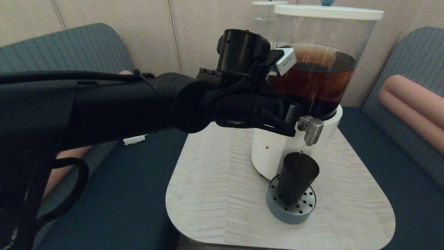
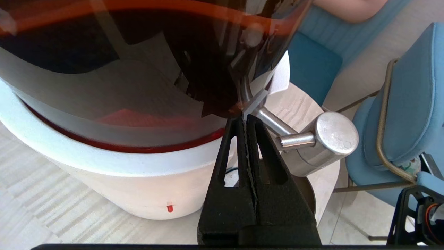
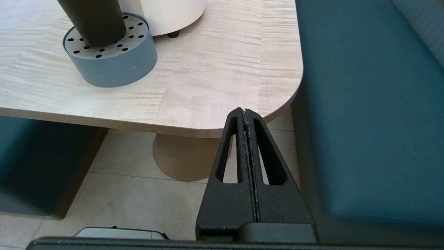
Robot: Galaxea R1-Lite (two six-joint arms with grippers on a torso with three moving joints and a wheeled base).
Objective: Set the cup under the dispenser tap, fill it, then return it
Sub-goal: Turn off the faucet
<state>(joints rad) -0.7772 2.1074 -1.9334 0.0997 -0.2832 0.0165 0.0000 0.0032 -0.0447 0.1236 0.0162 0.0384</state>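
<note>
The dark tumbler cup (image 1: 296,177) stands upright on a round grey perforated drip tray (image 1: 288,213), directly below the steel dispenser tap (image 1: 313,130). A thin stream runs from the spout into the cup. My left arm reaches across to the big brown-liquid dispenser (image 1: 312,80). My left gripper (image 2: 245,118) is shut, its tips against the flat steel lever at the root of the tap (image 2: 333,135); the cup rim (image 2: 308,194) shows just below. My right gripper (image 3: 245,110) is shut and empty, low beside the table's near right corner, with the cup (image 3: 93,17) and tray (image 3: 114,66) ahead of it.
The dispenser stands on a pale wood table (image 1: 215,194) with rounded corners. A smaller clear dispenser (image 1: 265,17) stands behind it. Teal benches surround the table, with a pink bolster (image 1: 412,104) at the right. A blue chair (image 2: 409,104) stands past the table.
</note>
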